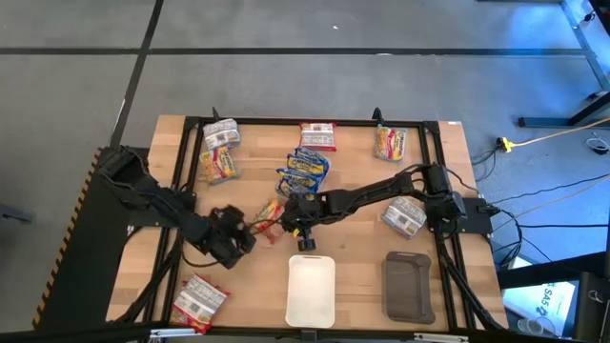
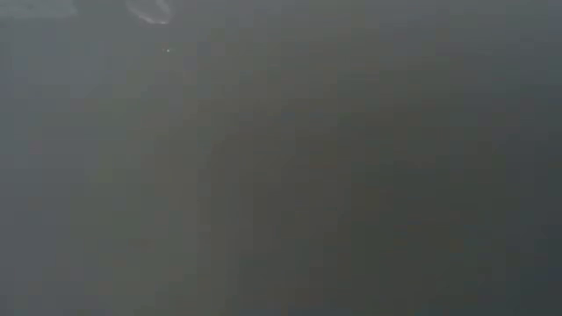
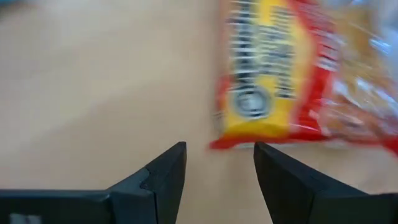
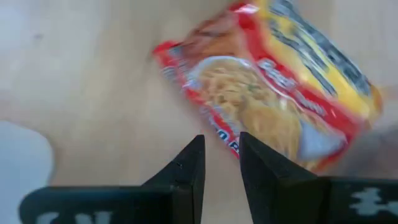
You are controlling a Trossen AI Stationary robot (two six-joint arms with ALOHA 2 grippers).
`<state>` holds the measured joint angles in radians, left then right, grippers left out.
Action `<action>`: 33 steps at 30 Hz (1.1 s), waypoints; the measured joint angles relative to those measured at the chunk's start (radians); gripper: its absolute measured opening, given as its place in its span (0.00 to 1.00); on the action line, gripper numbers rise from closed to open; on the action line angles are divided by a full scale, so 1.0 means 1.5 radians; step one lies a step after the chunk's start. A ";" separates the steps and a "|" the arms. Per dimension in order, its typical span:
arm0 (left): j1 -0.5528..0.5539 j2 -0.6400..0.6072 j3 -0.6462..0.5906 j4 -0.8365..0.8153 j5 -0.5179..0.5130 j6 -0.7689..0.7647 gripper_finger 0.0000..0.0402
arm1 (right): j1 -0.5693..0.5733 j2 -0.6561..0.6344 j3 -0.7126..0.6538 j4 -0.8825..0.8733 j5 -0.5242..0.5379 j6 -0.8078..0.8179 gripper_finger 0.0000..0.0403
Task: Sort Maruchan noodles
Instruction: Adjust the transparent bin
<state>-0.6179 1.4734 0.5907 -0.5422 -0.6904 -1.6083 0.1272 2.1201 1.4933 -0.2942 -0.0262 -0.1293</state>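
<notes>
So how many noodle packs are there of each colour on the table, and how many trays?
Blue packets: 3 (they overlap, so this is my best count)
Silver-grey packets: 2
Red-orange packets: 5
White tray: 1
Dark grey tray: 1
Total: 10 packets and 2 trays, 12 things

Even, bright light falls on the table (image 1: pixel 257 276) from overhead, shadows soft and short. The low view is a murky grey fog — nothing readable. Both wrist views smear the red-orange packet (image 4: pixel 273 99) — badly blurred.
</notes>
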 joint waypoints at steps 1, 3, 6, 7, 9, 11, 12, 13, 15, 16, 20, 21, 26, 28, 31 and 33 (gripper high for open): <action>0.003 -0.006 0.000 -0.034 0.000 -0.021 0.46 | 0.004 0.000 0.001 0.002 -0.003 -0.004 0.19; 0.008 -0.019 0.000 -0.086 -0.002 -0.056 0.46 | 0.009 0.000 0.011 -0.015 -0.001 -0.006 0.19; 0.008 -0.046 0.001 -0.093 -0.023 -0.073 0.46 | 0.010 -0.024 0.029 -0.077 0.018 -0.003 0.19; 0.004 -0.052 0.006 -0.083 -0.033 -0.066 0.46 | 0.008 -0.038 0.033 -0.087 0.028 0.002 0.19; -0.005 -0.064 0.022 -0.066 -0.060 -0.034 0.46 | 0.002 -0.063 0.033 -0.113 0.056 0.023 0.19; -0.015 -0.063 0.043 -0.043 -0.094 0.005 0.46 | 0.000 -0.077 0.033 -0.142 0.092 0.041 0.19; -0.018 -0.063 0.054 -0.042 -0.116 0.028 0.46 | -0.003 -0.087 0.032 -0.157 0.108 0.046 0.19; -0.019 -0.063 0.064 -0.042 -0.142 0.048 0.46 | -0.003 -0.097 0.031 -0.170 0.122 0.047 0.19; -0.008 -0.063 0.078 -0.042 -0.183 0.088 0.46 | -0.003 -0.127 0.032 -0.192 0.133 0.048 0.19; 0.006 -0.063 0.084 -0.043 -0.189 0.111 0.46 | -0.002 -0.147 0.028 -0.211 0.133 0.049 0.19; 0.099 -0.063 0.102 -0.041 -0.121 0.258 0.46 | 0.008 -0.226 -0.052 -0.227 0.134 0.081 0.19; 0.128 -0.063 0.104 -0.037 -0.088 0.305 0.46 | 0.008 -0.247 -0.083 -0.223 0.133 0.095 0.19; 0.290 -0.063 0.105 -0.026 0.040 0.542 0.46 | -0.006 -0.344 -0.269 -0.122 0.184 0.159 0.19; 0.359 -0.063 0.105 -0.017 0.087 0.645 0.46 | -0.024 -0.360 -0.334 -0.080 0.183 0.189 0.19; 0.453 -0.062 0.104 0.033 0.164 0.806 0.46 | -0.057 -0.367 -0.410 0.007 0.168 0.220 0.19; 0.503 -0.061 0.104 0.082 0.232 0.914 0.46 | -0.079 -0.361 -0.451 0.070 0.149 0.223 0.19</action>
<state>0.1368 1.3816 0.7471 -0.4196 -0.3417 -0.2369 0.0088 1.5792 0.8170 -0.1896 0.1979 0.2051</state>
